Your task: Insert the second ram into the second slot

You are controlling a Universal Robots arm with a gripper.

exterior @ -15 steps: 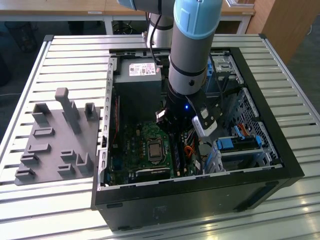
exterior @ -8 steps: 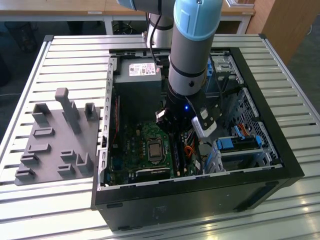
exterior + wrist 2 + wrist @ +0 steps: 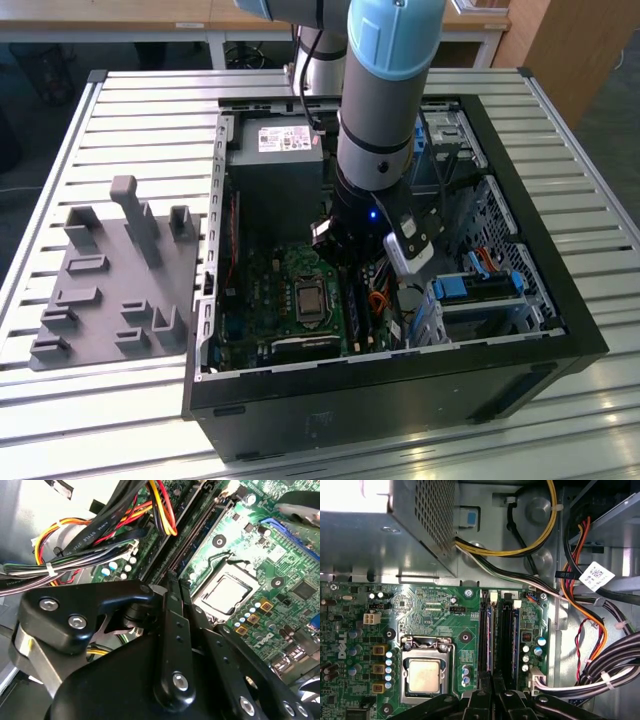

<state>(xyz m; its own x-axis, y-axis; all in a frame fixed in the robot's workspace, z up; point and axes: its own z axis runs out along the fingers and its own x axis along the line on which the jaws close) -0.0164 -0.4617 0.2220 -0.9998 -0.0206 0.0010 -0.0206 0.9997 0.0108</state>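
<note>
The second ram (image 3: 488,640) shows as a thin blue edge standing in line with a long black slot (image 3: 496,640) beside the processor socket (image 3: 425,675). My gripper (image 3: 493,682) has its black fingers drawn together over the near part of that stick. In the second wrist view the gripper (image 3: 174,586) points straight along the same dark strip (image 3: 197,532). I cannot tell how deep the stick sits in the slot. Another blue edge (image 3: 517,640) stands in a neighbouring slot. In the exterior view my arm (image 3: 375,150) reaches down into the open computer case (image 3: 560,300).
Bundles of coloured and black cables (image 3: 590,630) hang close beside the slots. The power supply (image 3: 280,150) fills the case's far corner, and blue drive latches (image 3: 480,285) sit at the exterior view's right. A grey fixture (image 3: 110,270) lies on the slatted table.
</note>
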